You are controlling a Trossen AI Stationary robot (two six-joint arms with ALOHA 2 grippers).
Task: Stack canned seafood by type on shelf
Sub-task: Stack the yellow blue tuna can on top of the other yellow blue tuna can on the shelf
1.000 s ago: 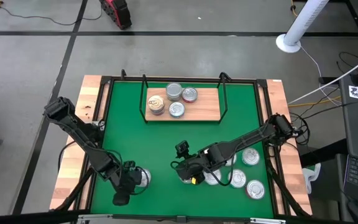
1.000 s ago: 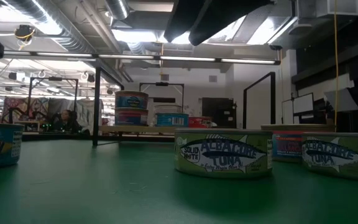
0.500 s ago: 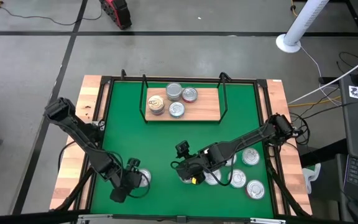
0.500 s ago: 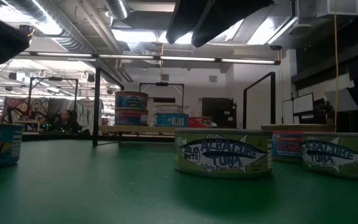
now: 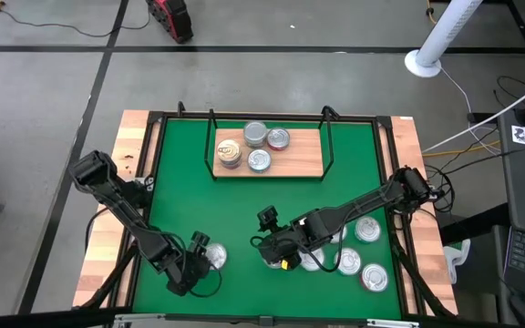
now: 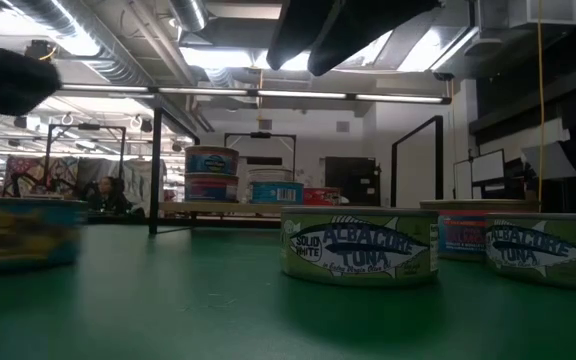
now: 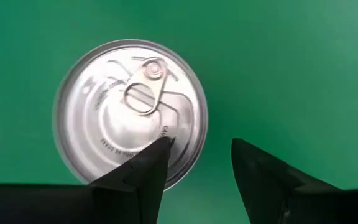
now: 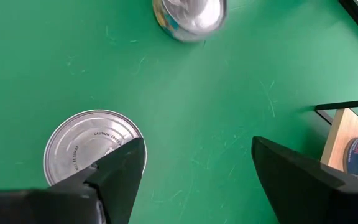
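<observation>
Green matting is covering the wooden table, with the small light-wood wire-framed shelf at twelve o'clock carrying several short round tins. Six more are waiting at five o'clock under the wide-open right gripper. At seven o'clock, the left gripper is hovering, jaws parted, beside a lone silvery-lidded tin, holding nothing.

flat green mat: we see plain green
round metal tin lid: we see silvery
small wooden shelf board: we see pale wood
</observation>
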